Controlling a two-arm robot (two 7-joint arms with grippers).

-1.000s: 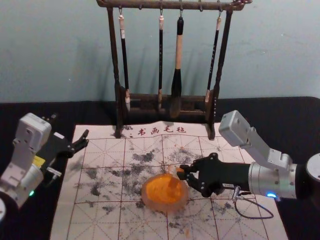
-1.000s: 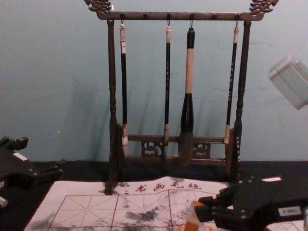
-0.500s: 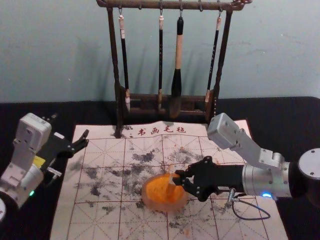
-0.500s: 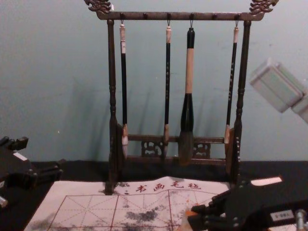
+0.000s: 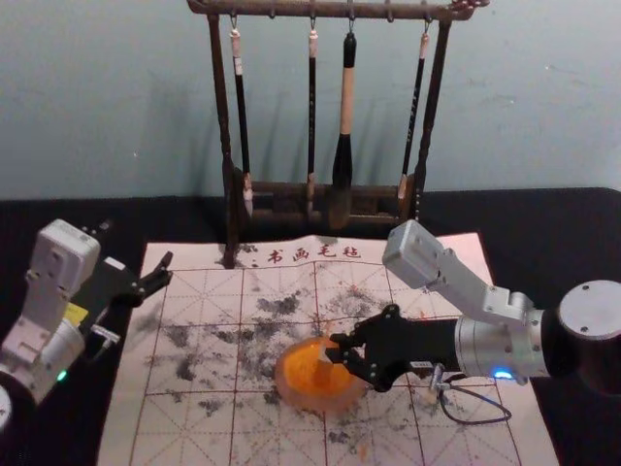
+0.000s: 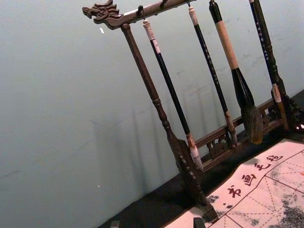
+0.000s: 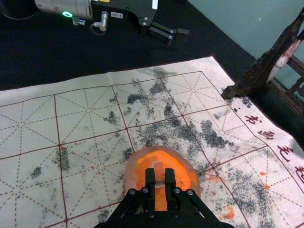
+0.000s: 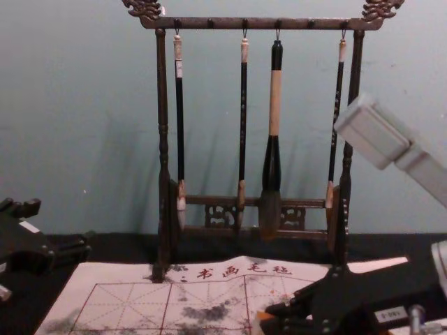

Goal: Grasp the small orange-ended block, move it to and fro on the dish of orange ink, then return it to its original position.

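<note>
One small block (image 7: 159, 173) is gripped in our right end effector (image 5: 334, 348) over the ink dish (image 5: 289, 394), about midway between the side edges of the mat (image 5: 194, 254); its lower end seems to touch the orange ink (image 7: 178, 165). Our left end effector (image 5: 136, 248) hangs near the mat's left edge, fingers spread apart.

four dark red chinese characters (image 5: 315, 253), "书画毛毡", run across the pale mat (image 5: 209, 254), mid-frame in the head view. a white label (image 8: 391, 315) on the right claw (image 5: 333, 348), lower right in the chest view, and tiny lettering on a brush handle (image 8: 244, 125), upper centre, are too small to read surely.
</note>
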